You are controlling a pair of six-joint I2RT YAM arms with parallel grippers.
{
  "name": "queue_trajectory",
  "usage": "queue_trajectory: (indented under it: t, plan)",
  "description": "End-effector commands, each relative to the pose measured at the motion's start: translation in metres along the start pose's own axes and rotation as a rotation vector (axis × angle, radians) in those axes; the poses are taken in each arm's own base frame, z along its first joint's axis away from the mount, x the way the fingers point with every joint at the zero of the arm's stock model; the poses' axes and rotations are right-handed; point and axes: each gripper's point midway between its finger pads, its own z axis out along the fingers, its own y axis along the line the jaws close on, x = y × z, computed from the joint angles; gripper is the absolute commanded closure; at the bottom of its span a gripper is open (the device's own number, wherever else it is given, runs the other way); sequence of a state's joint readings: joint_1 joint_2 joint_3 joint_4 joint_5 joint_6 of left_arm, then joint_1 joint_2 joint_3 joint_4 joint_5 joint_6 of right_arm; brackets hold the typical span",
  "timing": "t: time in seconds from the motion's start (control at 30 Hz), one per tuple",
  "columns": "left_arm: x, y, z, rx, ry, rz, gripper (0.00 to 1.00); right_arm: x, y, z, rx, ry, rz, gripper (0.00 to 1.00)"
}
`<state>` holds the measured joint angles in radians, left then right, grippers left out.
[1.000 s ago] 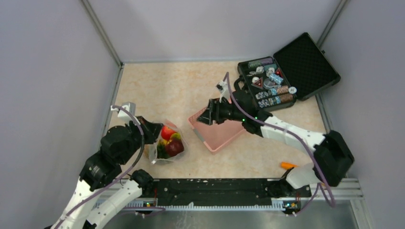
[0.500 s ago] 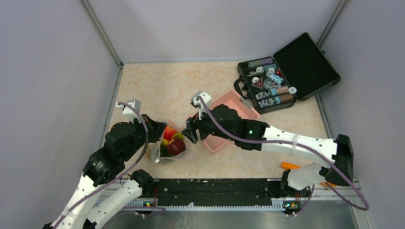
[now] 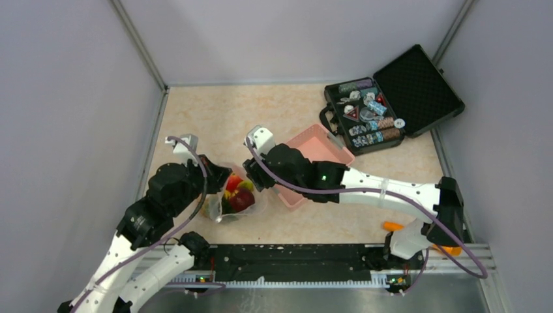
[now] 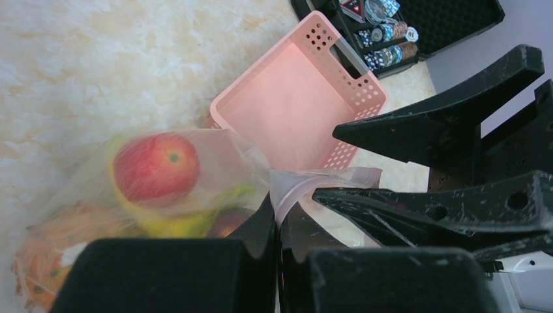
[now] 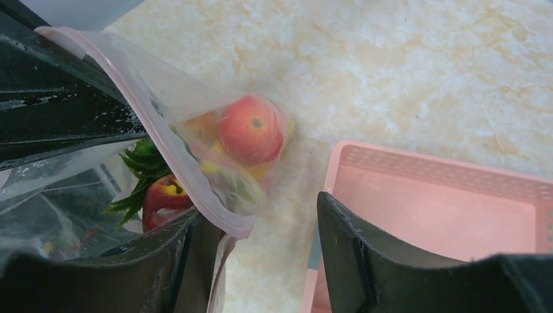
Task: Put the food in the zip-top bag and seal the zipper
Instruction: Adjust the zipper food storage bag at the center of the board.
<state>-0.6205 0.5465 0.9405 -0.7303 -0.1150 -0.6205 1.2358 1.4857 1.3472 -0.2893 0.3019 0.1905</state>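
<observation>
The clear zip-top bag (image 3: 229, 199) lies left of centre with the food inside. In it are a red-yellow round fruit (image 5: 251, 135), a dark red fruit (image 5: 163, 195), green leaves (image 5: 140, 171) and some yellow. My left gripper (image 4: 280, 215) is shut on the bag's mouth edge, pinching the pale-pink zipper (image 4: 326, 177). My right gripper (image 5: 261, 212) is open at the bag's mouth. The end of the zipper (image 5: 166, 147) hangs just inside its left finger, untouched by the right finger. From above, both grippers (image 3: 220, 178) (image 3: 251, 180) meet over the bag.
The pink basket (image 3: 314, 135) sits right behind my right gripper, with nothing in it. An open black case (image 3: 391, 98) of small trinkets stands at the back right. An orange stick (image 3: 393, 226) lies near the right arm's base. Grey walls close in both sides.
My right arm has swung left from over the pink basket to the bag's mouth, its jaws narrowing a little. My left gripper has kept its hold and shifted slightly right with the bag.
</observation>
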Motion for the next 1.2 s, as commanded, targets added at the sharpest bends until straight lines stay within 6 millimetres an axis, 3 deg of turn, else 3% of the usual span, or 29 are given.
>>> queue_trajectory:
  t: [0.0,0.2,0.4,0.53,0.63,0.9,1.03,1.13,1.17]
  plan:
    - [-0.018,-0.020,0.002,0.077,-0.048,0.009,1.00,-0.019,0.000,-0.002,0.063,-0.037,-0.083,0.46]
    - [-0.015,-0.023,0.004,0.093,-0.034,0.010,1.00,-0.010,0.001,0.006,0.078,0.008,-0.119,0.52]
    - [-0.016,-0.025,0.002,0.106,-0.034,0.029,1.00,-0.011,0.001,0.007,0.084,-0.009,-0.103,0.67]
    - [-0.002,-0.036,0.007,0.174,0.040,0.054,1.00,-0.018,0.011,0.008,0.041,-0.048,-0.043,0.68]
    - [0.002,-0.040,0.009,0.191,0.071,0.058,1.00,-0.019,0.019,0.010,0.000,-0.062,-0.021,0.63]
    - [-0.003,-0.038,0.004,0.189,0.036,0.067,1.00,-0.008,0.012,0.010,0.042,-0.034,-0.003,0.70]
    - [-0.004,-0.038,0.000,0.197,0.026,0.068,1.00,-0.002,0.007,0.011,0.067,-0.014,-0.007,0.76]
    - [-0.004,-0.038,-0.002,0.199,0.023,0.072,1.00,-0.003,0.002,0.010,0.095,-0.017,-0.008,0.85]
    - [-0.004,-0.038,-0.003,0.201,0.020,0.074,1.00,-0.005,-0.001,0.009,0.109,-0.024,-0.005,0.94]
